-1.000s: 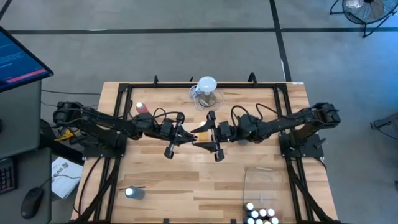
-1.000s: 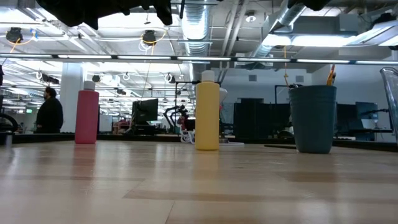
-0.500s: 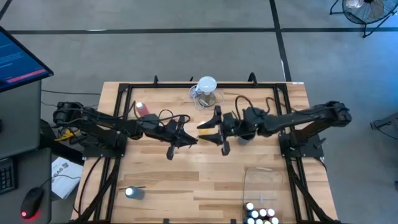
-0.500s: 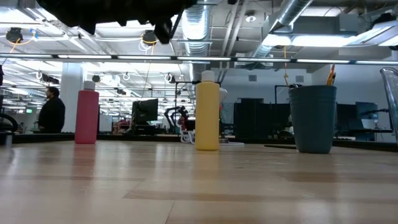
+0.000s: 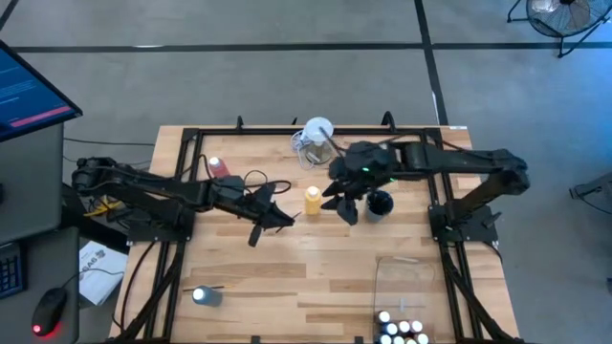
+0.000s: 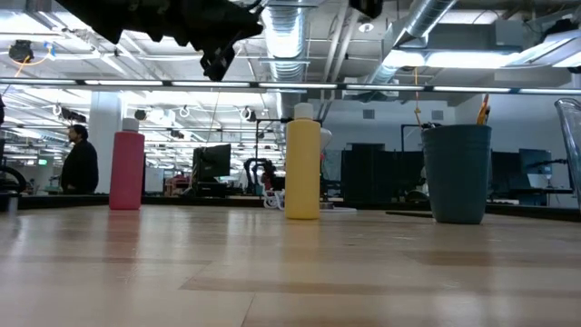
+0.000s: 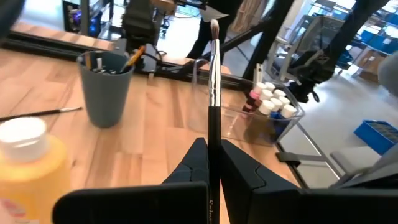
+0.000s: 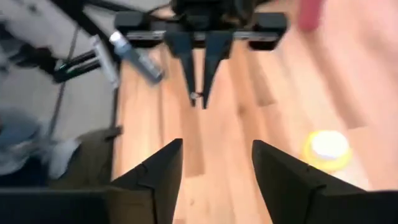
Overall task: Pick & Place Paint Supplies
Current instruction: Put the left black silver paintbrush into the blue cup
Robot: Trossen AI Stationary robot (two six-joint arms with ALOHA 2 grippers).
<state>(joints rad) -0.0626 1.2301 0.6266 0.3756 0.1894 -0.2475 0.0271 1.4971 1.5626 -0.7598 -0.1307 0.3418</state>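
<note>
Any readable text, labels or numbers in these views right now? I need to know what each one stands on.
None can be read.
Monitor beside the table, high view: lines of screen text, too small to read.
Papers by the table's left edge: print too small to read.
Paintbrush in the left gripper: faint marking low on the handle, illegible.
Yellow bottle, pink-red bottle, grey cup: no label visible.
</note>
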